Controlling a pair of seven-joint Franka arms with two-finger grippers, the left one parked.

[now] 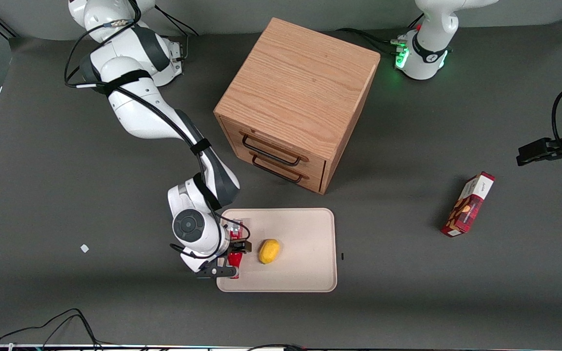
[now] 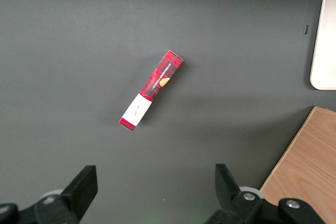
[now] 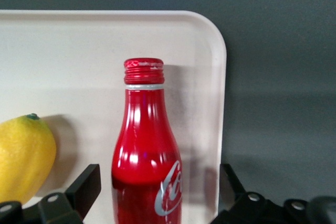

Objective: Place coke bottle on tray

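Front view, gripper (image 1: 232, 259): hanging over the tray's edge at the working arm's end of the table; its dark fingers are sitting either side of the coke bottle, which is showing between them.
Front view, coke bottle (image 1: 234, 246): showing only as patches of red between the fingers, lying over the tray's beige surface just beside the lemon.
Front view, tray (image 1: 305, 253): lying flat on the dark table, nearer the camera than the wooden drawer cabinet (image 1: 295, 100); the lemon (image 1: 269, 251) is resting on it.
Front view, snack box (image 1: 468, 204): lying toward the parked arm's end, well apart from the tray.
Left wrist view, snack box (image 2: 151, 89): lying on the table at a slant.
Right wrist view, coke bottle (image 3: 146, 161): glossy red body carrying a white script logo, narrowing to a red ribbed cap; standing out over the tray (image 3: 73, 61) near its rounded corner, the lemon (image 3: 23, 156) beside it.
Right wrist view, fingers (image 3: 86, 184): spread wider than the bottle; contact cannot be told.
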